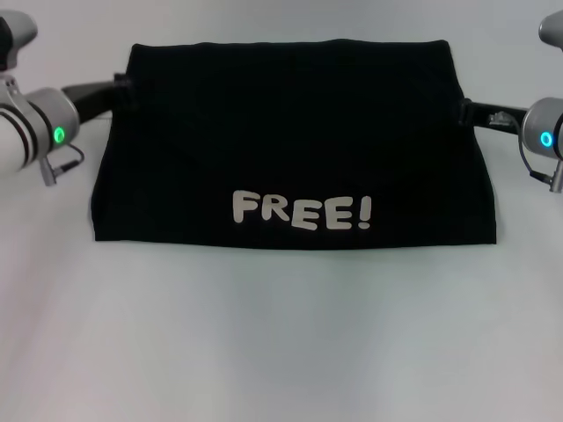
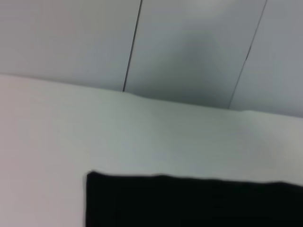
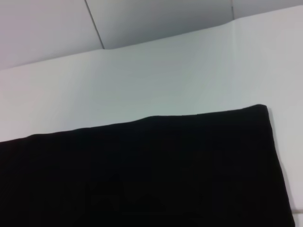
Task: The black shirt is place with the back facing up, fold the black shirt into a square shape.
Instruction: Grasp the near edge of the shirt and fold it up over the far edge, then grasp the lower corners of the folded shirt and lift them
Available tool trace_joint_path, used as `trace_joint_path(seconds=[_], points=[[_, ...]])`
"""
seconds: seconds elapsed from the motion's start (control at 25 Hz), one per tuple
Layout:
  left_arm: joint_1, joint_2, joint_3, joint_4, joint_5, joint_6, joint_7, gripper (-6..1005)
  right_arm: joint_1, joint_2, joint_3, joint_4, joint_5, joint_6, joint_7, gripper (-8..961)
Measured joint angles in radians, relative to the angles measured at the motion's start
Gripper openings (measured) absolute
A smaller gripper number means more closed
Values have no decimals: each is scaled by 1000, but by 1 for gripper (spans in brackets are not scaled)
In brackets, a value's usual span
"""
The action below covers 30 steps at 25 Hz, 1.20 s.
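The black shirt [image 1: 290, 141] lies flat on the white table [image 1: 281, 343] as a wide folded rectangle. White "FREE!" lettering [image 1: 302, 212] faces up near its front edge. My left gripper [image 1: 119, 86] is closed on the cloth edge at the shirt's far left side. My right gripper [image 1: 464, 112] sits the same way at the shirt's right side. A corner of the black shirt [image 2: 189, 203] fills the left wrist view's lower part. The right wrist view shows another corner of the black shirt [image 3: 142, 175].
Bare white tabletop stretches in front of the shirt and to both sides. The wrist views show the table's far edge [image 2: 189, 101] and a grey panelled wall [image 2: 189, 47] behind it.
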Motion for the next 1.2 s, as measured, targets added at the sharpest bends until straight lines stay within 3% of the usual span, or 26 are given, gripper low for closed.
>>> trace_joint_path(seconds=[0.28,0.56,0.68,0.88,1.04,1.08,1.12,1.2], points=[[11,-34,-4,-19,-2,-5,80,74,-14,7,-1,15,0,26,0,92],[3,-41,-1,-18,-4,-67,106,93,-29,14,-15,-2,0,25,0,163],[-8,-41,-1,-19,-5,-130,107,219,-34,18,-16,-22,0,28,0,193],[-17,-23,-3,-7,-5,-183,105,413,-51,23,-11,-62,17,24,0,436],[-7,-13,-6,17,-6,-180,82,548,-86,14,-16,-89,67,-46,0,598],[1,-13,-4,24,-6,-175,66,632,-96,12,-16,-99,77,-72,0,638],[10,-13,-2,29,-4,-168,45,716,-112,10,-16,-111,90,-107,0,637],[36,-13,3,43,3,-121,-6,715,-148,8,-16,-138,110,-179,0,635]])
